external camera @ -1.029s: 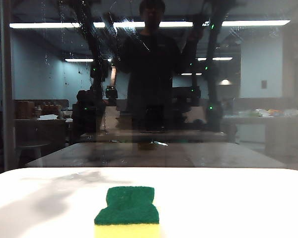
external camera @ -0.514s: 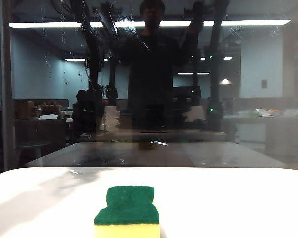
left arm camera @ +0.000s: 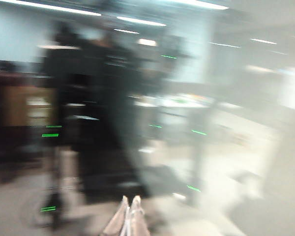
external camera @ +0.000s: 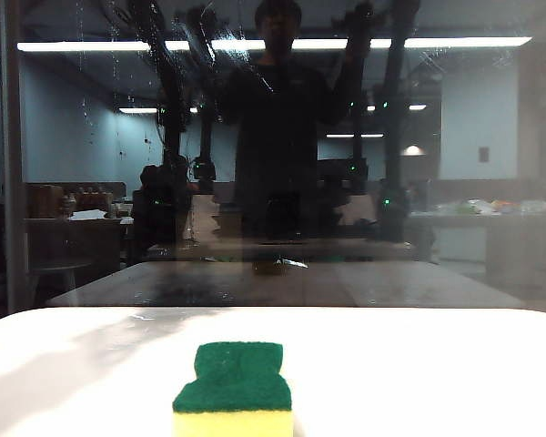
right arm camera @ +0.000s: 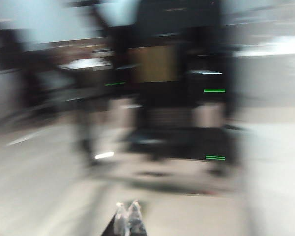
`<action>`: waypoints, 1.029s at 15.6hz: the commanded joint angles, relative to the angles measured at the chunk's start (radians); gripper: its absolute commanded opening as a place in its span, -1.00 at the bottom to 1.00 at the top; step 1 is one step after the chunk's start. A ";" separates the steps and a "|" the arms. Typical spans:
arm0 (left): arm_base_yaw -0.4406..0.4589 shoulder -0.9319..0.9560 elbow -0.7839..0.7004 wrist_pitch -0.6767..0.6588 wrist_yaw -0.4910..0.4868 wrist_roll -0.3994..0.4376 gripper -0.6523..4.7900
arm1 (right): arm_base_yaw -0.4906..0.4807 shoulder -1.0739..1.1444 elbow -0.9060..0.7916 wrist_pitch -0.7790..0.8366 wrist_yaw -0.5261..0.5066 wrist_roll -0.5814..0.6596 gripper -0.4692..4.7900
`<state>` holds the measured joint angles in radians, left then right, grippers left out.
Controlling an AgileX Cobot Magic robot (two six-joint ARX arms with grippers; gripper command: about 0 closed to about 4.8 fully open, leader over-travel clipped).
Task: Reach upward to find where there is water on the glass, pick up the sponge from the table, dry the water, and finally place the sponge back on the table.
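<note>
Across the scene, left to right:

Left gripper (left arm camera: 129,216): fingertips are pressing together with nothing between them; they are showing only in the left wrist view, which is blurring heavily and facing the dark pane.

Water (external camera: 200,41): whitish smears and dotted trails are sitting high on the glass (external camera: 491,164), mostly toward the upper left of the exterior view (a fainter patch is showing upper right too).

Sponge (external camera: 235,387): it is lying flat on the white worktop (external camera: 419,364), green scouring side up, at the near edge of the exterior view and roughly central, its long axis probably running away toward the glass, though the near end is cut off.

Right gripper (right arm camera: 128,216): fingertips are likewise closing on each other, empty, in an equally blurred right wrist view.

Key relation: neither gripper is appearing directly in the exterior view, only dim mirror images of raised arms, so the sponge is probably lying well below both; being near the middle, it is favouring neither arm clearly.

Step in hand: likely the upward search for the wet patch; the sponge pickup is not yet done.
</note>
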<state>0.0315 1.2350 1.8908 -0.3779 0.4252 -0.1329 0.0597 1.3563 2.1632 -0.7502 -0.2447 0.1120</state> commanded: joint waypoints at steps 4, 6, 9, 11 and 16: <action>0.000 -0.005 0.006 0.034 0.482 -0.066 -0.78 | 0.002 -0.010 0.006 0.030 -0.515 0.005 -0.83; 0.000 -0.005 0.006 0.069 0.631 -0.121 -0.78 | 0.002 -0.010 0.006 0.031 -0.673 0.005 -0.83; 0.000 -0.005 0.006 0.186 0.823 -0.237 -0.78 | 0.002 -0.010 0.006 0.079 -0.859 0.024 -0.83; 0.000 -0.006 0.006 0.212 0.829 -0.270 -0.78 | 0.002 -0.012 0.006 0.092 -0.861 0.028 -0.83; 0.000 -0.006 0.006 0.211 0.774 -0.268 -0.78 | 0.002 -0.012 0.006 0.104 -0.848 0.046 -0.83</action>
<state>0.0315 1.2343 1.8919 -0.1757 1.2331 -0.3977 0.0597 1.3499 2.1635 -0.6617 -1.0985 0.1535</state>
